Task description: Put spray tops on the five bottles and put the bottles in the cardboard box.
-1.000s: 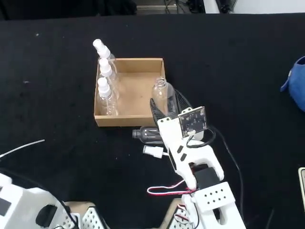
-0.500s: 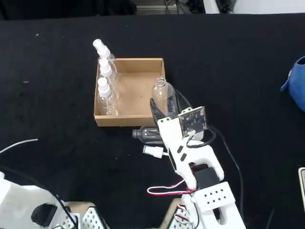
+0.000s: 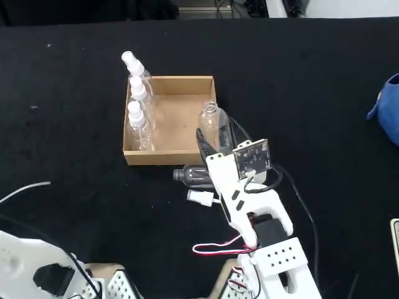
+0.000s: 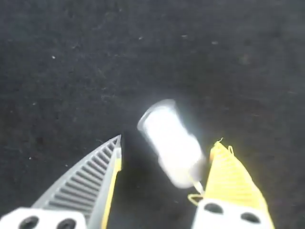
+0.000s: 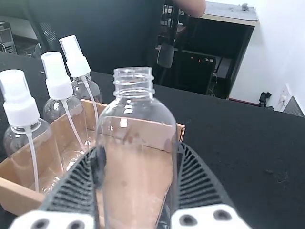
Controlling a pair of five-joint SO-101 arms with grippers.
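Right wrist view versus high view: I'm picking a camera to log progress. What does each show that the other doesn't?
Right wrist view adds the dip tubes inside the capped bottles and the room behind. High view adds a bottle lying flat, a loose spray top beside it and a blue object. Both show three capped bottles in the cardboard box and the right end effector shut on an uncapped bottle.

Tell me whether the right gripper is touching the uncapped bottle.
Touching. The right wrist view shows the right gripper with its fingers pressed against both sides of the uncapped bottle, no gap.
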